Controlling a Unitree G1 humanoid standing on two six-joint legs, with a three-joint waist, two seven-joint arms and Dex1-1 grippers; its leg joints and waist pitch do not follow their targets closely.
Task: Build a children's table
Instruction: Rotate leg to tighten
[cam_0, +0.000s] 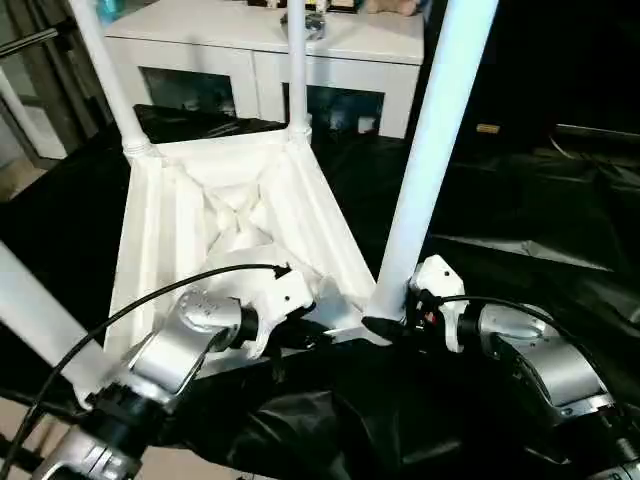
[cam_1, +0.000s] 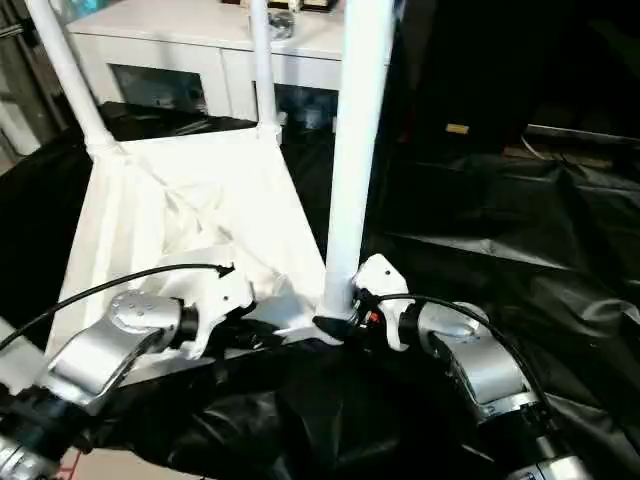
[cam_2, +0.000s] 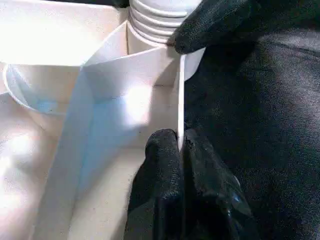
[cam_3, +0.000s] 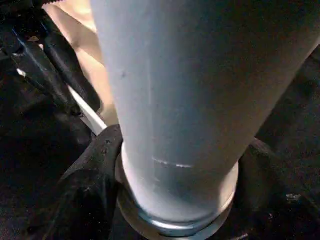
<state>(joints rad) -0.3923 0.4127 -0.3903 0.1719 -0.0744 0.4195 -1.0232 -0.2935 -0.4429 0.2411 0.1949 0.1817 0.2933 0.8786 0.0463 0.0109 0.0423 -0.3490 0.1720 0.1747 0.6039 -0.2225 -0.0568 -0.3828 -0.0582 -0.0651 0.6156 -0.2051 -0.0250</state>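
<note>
Claws (cam_0: 385, 325) low at table (cam_0: 180, 215) edge

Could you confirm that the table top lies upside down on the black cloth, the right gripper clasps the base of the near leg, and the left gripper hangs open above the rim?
Not quite: the left gripper is shut on the table top's thin rim, as the left wrist view shows. The rest holds: the top lies ribbed side up on the black cloth, and the right gripper clasps the near leg's base.

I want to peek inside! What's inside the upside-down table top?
Inside the table top you see white ribs crossing in the middle. The left hand and its arm cover the near part. Four legs stand at the corners.
</note>
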